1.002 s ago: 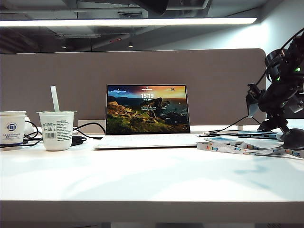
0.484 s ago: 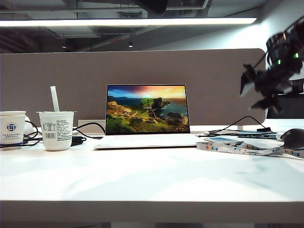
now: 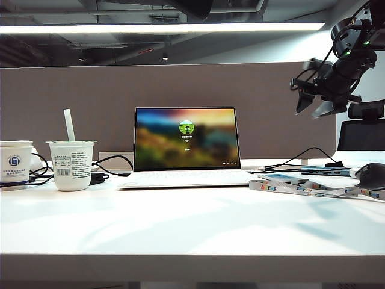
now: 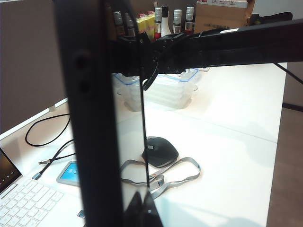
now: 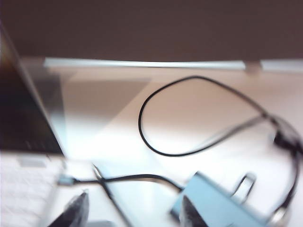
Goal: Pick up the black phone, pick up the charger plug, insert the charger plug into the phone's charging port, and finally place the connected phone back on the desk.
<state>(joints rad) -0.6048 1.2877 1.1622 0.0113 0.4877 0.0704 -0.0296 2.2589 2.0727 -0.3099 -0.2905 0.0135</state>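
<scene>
From outside, my right gripper (image 3: 317,102) hangs high over the right end of the desk (image 3: 180,223).

On my left wrist, my left gripper (image 4: 139,209) is pressed together. It pinches what looks like the black phone (image 4: 128,118), held upright.

On my right wrist, the picture is blurry. My fingers (image 5: 78,208) are spread and empty. The charger plug (image 5: 66,180) lies on the desk beside the laptop (image 5: 23,142). I should go down slowly and pinch right behind its tip.

1. A ceiling light strip (image 3: 162,27) lights the exterior view from above; it is overexposed.
2. The bench (image 3: 180,223) shows soft shadows and bright patches.
3. The laptop screen (image 3: 186,138) glows; its picture is blurred.
4. Left wrist view: sharp background, dark silhouetted foreground.
5. Right wrist view: heavy motion blur throughout; the cable (image 5: 189,118) is smeared.
</scene>
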